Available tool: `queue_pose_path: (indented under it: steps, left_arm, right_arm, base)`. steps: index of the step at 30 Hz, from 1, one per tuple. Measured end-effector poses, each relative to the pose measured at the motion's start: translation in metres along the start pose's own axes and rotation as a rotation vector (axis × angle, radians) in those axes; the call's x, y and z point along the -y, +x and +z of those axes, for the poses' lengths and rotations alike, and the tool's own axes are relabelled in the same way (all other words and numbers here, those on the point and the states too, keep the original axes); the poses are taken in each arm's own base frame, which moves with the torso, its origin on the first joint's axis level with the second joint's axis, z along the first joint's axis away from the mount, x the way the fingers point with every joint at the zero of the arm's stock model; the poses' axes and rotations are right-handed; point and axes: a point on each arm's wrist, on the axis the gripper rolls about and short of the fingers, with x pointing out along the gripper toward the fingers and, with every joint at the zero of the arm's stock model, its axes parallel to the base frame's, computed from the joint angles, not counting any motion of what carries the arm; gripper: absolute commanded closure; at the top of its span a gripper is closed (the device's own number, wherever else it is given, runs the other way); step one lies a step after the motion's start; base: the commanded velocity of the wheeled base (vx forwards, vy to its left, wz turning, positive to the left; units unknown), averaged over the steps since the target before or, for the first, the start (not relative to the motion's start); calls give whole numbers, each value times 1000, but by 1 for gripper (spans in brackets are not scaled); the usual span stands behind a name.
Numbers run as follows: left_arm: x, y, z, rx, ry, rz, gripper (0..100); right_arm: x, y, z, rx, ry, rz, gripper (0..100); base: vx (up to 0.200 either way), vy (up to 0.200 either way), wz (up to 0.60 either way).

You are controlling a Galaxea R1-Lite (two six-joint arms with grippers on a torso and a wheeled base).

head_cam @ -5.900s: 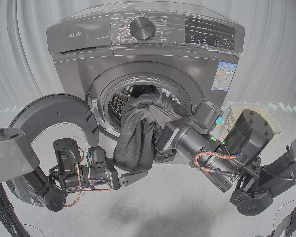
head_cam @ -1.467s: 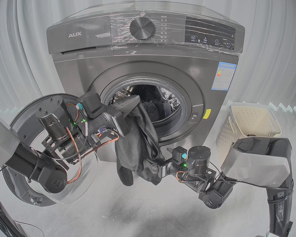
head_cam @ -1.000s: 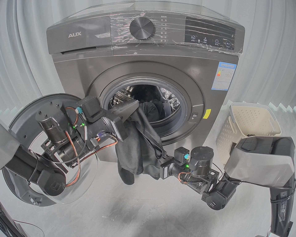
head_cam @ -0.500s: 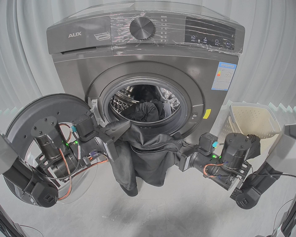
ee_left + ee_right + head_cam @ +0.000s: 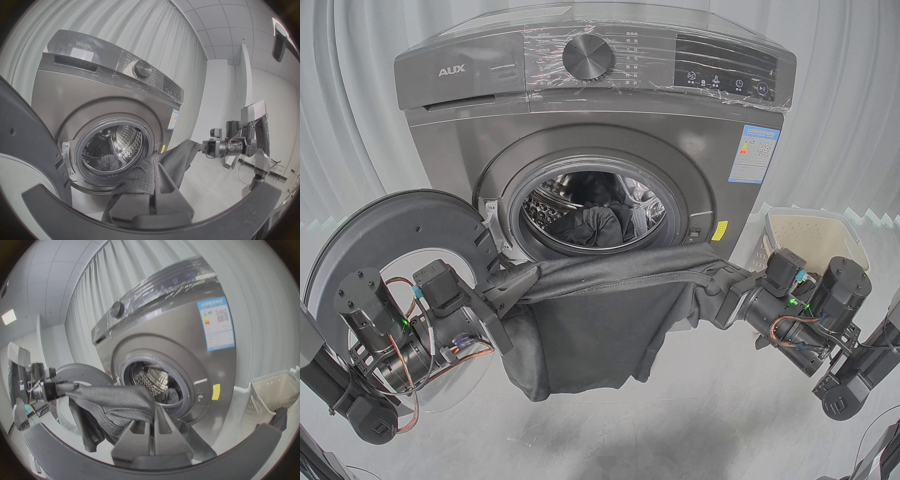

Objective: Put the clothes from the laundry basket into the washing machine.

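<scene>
- Dark garment [image 5: 600,312] hangs stretched between the two tools, just in front of and a little below the open port of the washing machine [image 5: 587,125]. Its upper edge runs taut from one tool to the other, and the rest droops toward the floor beneath them.
- Left tool [image 5: 515,281] is clamped on one end of the garment, its fingers pressed together on the cloth. The open door [image 5: 394,225] stands just behind it.
- Right tool [image 5: 717,278] is clamped on the other end, with cloth bunched over its fingers. The laundry basket [image 5: 825,240] stands on the floor behind its arm.
- More dark clothes [image 5: 594,225] lie in the drum, beyond the taut edge between the tools.
- A dark cloth [image 5: 279,418] hangs over the basket's rim, well behind the right tool.
</scene>
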Motion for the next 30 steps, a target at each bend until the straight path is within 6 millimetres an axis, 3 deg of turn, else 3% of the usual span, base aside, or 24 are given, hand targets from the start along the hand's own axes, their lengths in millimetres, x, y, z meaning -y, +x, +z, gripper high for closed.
queue_pose_path:
  steps: [11, 19, 30]
  left_arm:
    - [-3, -3, -1, -5, 30, 23, 100]
    - [-13, 4, -9, -28, 80, 66, 100]
    - [-18, 15, -3, 13, 85, 99, 100]
  right_arm:
    - [-4, 0, 11, 63, 17, 11, 100]
    - [-6, 4, 20, 109, 20, -14, 100]
    - [-11, 8, 33, 164, 26, -7, 100]
  base:
    - [0, 0, 0]
    - [0, 0, 0]
    - [0, 0, 0]
